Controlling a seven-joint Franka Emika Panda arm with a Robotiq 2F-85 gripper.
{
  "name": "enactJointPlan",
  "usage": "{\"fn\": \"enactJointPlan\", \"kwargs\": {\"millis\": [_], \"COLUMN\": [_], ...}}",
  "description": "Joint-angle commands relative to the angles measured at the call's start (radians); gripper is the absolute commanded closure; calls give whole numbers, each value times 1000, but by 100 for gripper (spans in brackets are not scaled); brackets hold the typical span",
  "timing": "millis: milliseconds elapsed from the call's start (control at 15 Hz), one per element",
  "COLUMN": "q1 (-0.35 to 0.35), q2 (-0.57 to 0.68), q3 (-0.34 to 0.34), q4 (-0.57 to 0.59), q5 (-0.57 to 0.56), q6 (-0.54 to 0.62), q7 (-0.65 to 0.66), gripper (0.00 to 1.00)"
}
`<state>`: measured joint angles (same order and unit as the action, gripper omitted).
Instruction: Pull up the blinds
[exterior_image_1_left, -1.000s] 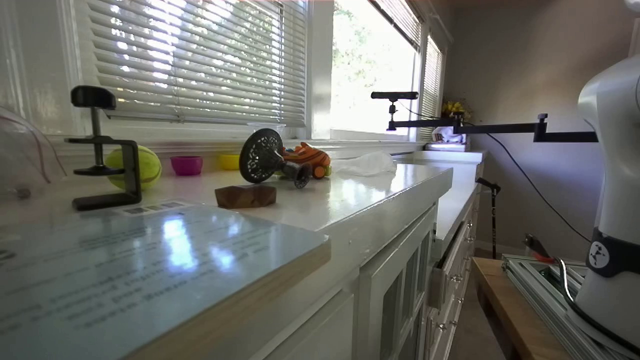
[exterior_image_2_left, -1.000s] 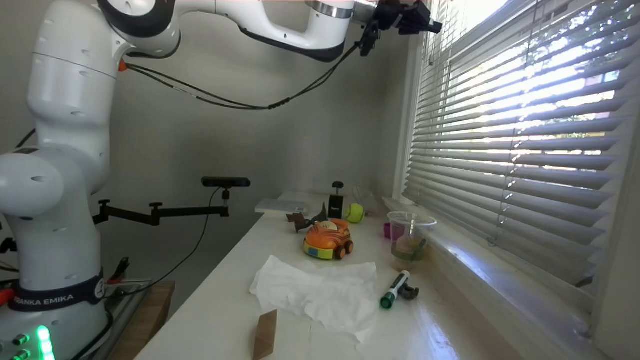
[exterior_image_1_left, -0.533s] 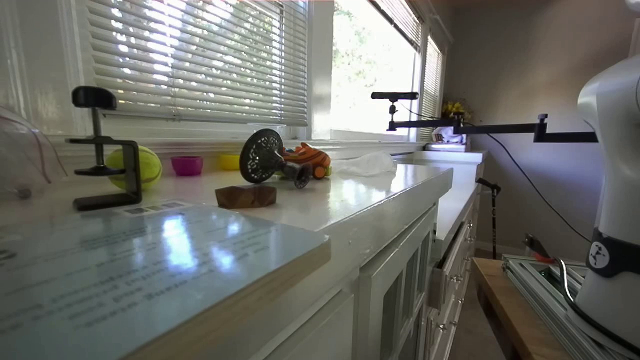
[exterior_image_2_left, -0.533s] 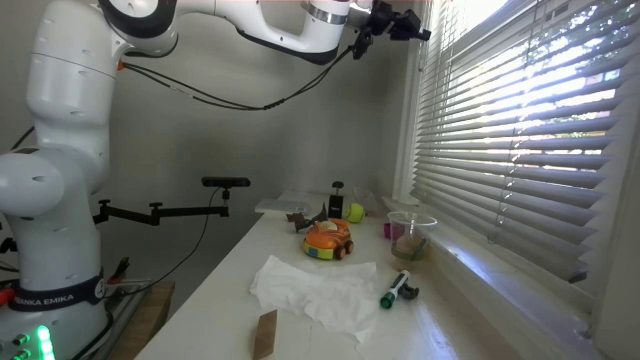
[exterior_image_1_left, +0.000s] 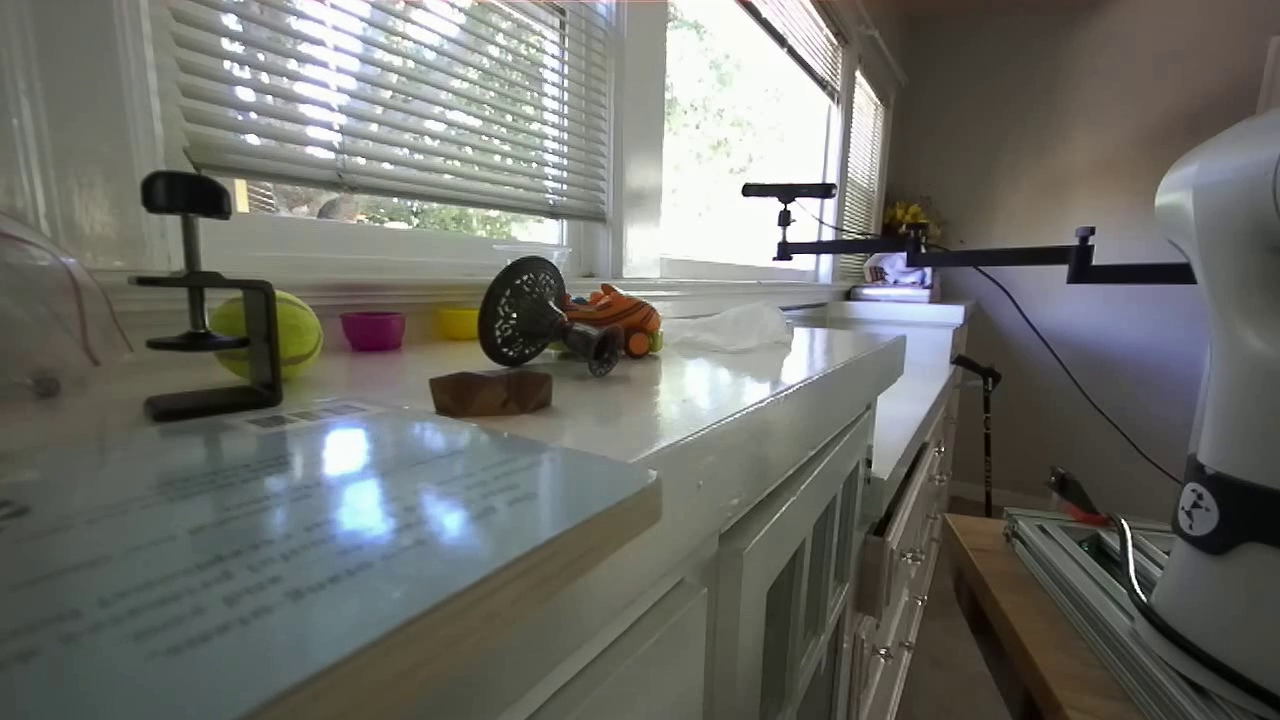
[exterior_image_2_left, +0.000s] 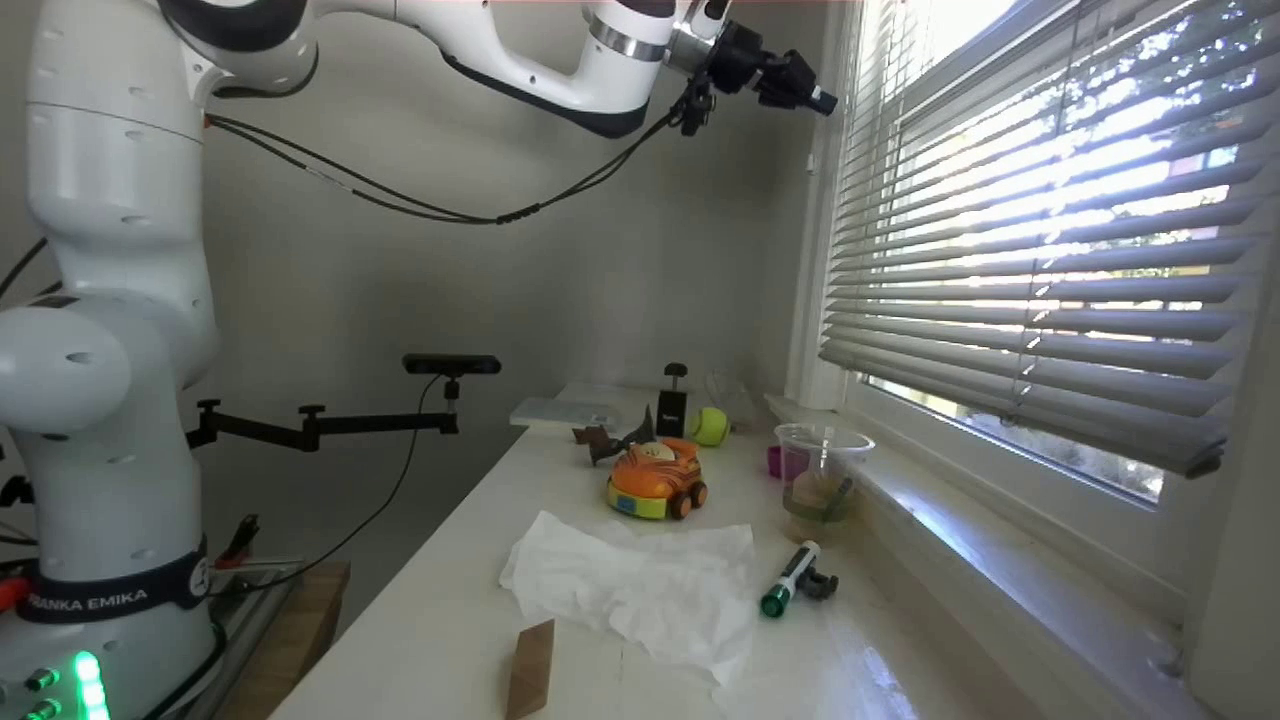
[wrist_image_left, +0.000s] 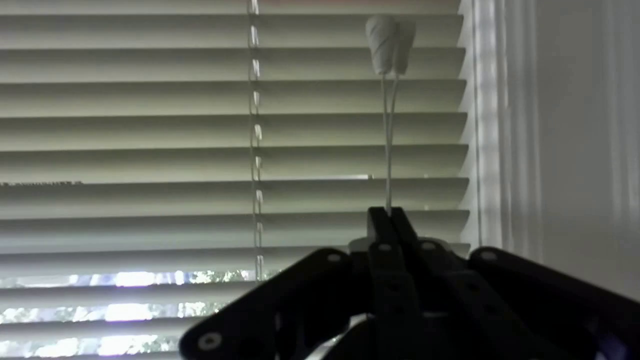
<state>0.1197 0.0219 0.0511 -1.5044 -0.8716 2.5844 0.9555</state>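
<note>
The blinds are white with horizontal slats and show in both exterior views (exterior_image_1_left: 400, 120) (exterior_image_2_left: 1020, 310); they also fill much of the wrist view (wrist_image_left: 130, 165). Their bottom edge hangs above the sill, tilted, with a strip of bare window below. My gripper (wrist_image_left: 388, 212) is shut on a thin pull cord (wrist_image_left: 388, 160), whose two white end tassels (wrist_image_left: 390, 45) stick out past the fingertips in the wrist view. In an exterior view my gripper (exterior_image_2_left: 824, 101) is high up, beside the window frame and apart from the slats. The cord cannot be made out there.
The counter (exterior_image_2_left: 450, 600) below holds an orange toy car (exterior_image_2_left: 655, 478), a clear cup (exterior_image_2_left: 822, 470), white paper (exterior_image_2_left: 635, 590), a green marker (exterior_image_2_left: 790, 578), a tennis ball (exterior_image_2_left: 710, 427) and a black clamp (exterior_image_1_left: 265, 340). A window sill (exterior_image_2_left: 960, 540) runs along the wall.
The blinds' bottom edge has risen off the sill, uncovering a strip of window. My gripper has moved down and back from the window.
</note>
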Motion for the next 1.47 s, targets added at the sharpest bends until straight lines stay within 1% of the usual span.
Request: {"fn": "enactJointPlan", "kwargs": {"millis": [0, 333, 600, 800, 867, 933, 1133, 1267, 1333, 1400], "q1": [0, 6, 9, 11, 2, 0, -1, -1, -5, 1], "q2": [-113, -193, -218, -223, -218, -185, -189, -191, -193, -191], "q3": [1, -4, -14, -20, -23, -13, -22, -22, -18, -20], "q4": [-199, -424, -588, -681, -680, -602, -627, -629, -622, -631], "q5": [45, 118, 183, 235, 245, 195, 202, 203, 188, 206], "q6": [-16, 15, 86, 133, 167, 127, 160, 160, 140, 138], "q7": [72, 163, 217, 245, 299, 243, 287, 293, 299, 291], "gripper": [100, 100, 100, 100, 100, 98, 98, 98, 100, 100]}}
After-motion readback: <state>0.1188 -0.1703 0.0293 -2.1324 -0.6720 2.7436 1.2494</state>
